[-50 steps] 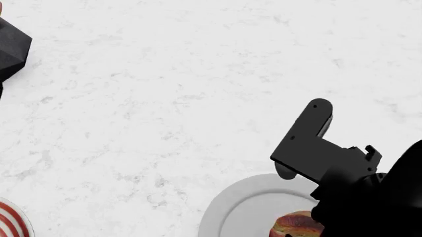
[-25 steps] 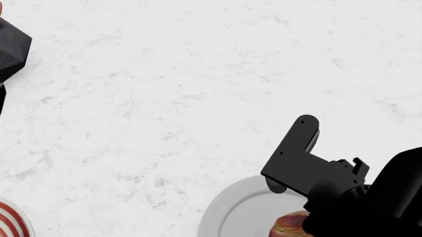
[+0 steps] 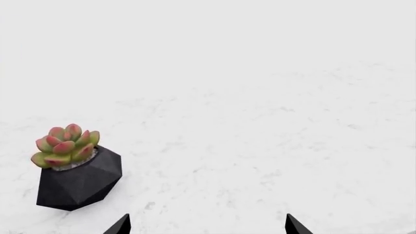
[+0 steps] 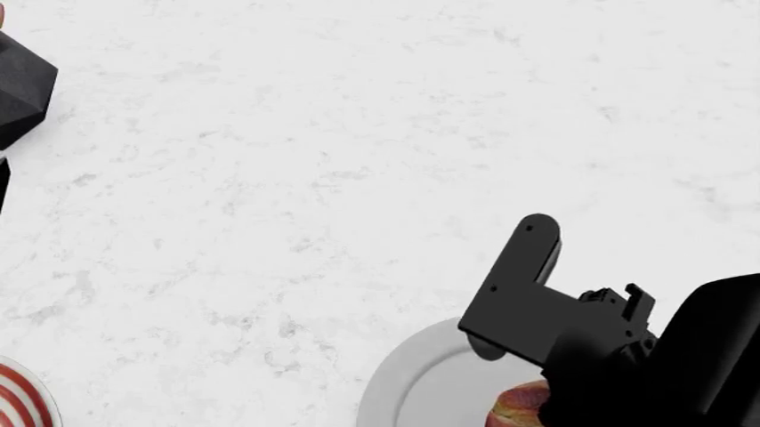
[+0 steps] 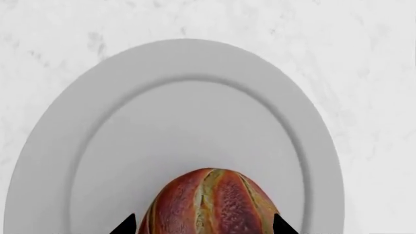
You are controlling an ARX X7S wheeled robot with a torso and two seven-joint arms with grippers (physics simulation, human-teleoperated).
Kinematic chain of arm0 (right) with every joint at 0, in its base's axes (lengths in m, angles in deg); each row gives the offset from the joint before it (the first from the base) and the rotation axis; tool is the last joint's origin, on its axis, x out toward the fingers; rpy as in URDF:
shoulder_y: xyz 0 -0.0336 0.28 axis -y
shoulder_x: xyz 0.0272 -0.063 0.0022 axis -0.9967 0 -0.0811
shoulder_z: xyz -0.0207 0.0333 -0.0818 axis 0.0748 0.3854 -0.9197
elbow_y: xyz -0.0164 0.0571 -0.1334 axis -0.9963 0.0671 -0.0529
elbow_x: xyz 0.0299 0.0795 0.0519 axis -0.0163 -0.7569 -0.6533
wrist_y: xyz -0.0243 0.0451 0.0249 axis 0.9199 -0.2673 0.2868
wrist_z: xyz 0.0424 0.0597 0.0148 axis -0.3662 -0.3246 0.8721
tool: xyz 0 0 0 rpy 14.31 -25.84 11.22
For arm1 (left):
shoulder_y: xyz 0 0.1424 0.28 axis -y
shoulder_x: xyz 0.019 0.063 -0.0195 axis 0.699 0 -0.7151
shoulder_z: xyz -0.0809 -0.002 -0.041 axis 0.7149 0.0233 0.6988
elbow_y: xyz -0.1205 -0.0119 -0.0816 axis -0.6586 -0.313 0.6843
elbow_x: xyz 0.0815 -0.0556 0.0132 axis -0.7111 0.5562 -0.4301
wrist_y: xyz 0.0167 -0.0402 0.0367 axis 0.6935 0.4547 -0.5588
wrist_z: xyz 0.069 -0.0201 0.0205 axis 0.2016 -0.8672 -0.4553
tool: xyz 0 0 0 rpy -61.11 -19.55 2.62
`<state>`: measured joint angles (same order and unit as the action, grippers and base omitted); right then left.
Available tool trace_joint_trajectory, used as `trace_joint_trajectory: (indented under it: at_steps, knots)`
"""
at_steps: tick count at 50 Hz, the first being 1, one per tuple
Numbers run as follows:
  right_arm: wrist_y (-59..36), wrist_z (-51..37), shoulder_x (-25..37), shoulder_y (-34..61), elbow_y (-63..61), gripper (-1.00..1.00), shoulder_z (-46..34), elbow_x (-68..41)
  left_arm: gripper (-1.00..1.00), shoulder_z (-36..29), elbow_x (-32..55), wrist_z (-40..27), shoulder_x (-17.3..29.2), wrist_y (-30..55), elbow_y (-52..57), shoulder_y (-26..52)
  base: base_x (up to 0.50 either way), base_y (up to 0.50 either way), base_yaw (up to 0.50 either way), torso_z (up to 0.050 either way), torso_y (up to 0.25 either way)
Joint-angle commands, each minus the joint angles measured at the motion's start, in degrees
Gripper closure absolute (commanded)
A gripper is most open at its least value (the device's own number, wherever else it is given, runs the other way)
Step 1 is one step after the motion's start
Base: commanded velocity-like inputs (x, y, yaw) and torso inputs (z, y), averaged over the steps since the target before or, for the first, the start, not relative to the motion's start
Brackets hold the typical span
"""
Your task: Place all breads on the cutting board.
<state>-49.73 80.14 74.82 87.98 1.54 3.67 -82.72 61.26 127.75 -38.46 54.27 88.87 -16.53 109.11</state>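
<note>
Loaf [image 5: 208,202] on grey plate [image 5: 97,146], stripes seemingly running between fingertips [image 5: 123,225].

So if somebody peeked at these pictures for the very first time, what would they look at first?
Probably the reddish-brown striped loaf sitting on the round grey plate, with the right gripper open, one fingertip on each side of it. Next, the pink-and-green succulent in its black angular pot, standing on the white marble counter ahead of the left gripper, which is open too.
</note>
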Motion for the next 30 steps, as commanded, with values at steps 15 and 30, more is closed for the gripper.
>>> trace_joint_trajectory:
  at_steps: [15,30]
  knots:
    - [-1.75,2.12,2.75,-1.41,-3.56,1.00,-3.74,-0.14,-1.00,-0.41,-0.12,0.35,0.27,-0.70,0.13,0.15,0.00,0.00,0.00,0.000,0.000]
    - [-6.32,5.14,4.29,10.80,-5.09,1.00,2.24,-3.93,-1.00,-1.97,-0.48,0.98,-0.08,0.27,-1.60,3.02,0.00,0.00,0.00,0.000,0.000]
